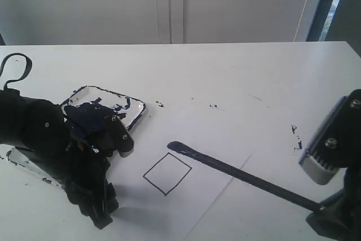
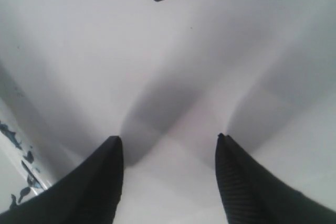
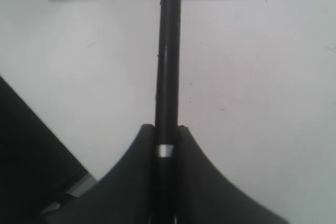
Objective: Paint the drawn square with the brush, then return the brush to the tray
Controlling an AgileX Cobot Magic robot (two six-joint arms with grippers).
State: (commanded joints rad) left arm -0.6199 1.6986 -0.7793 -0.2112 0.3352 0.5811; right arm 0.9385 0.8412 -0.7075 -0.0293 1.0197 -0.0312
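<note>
R pincer (image 3: pixel 167 127) grips brush (image 1: pixel 242 176) | tip nr square (image 1: pixel 167 173) corner | L pincer (image 2: pixel 168 139) agape

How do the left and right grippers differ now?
Left gripper is open and empty; right gripper is shut on the brush. Left faces bare paper beside the square; right aims the brush tip toward it. Both are black.
</note>
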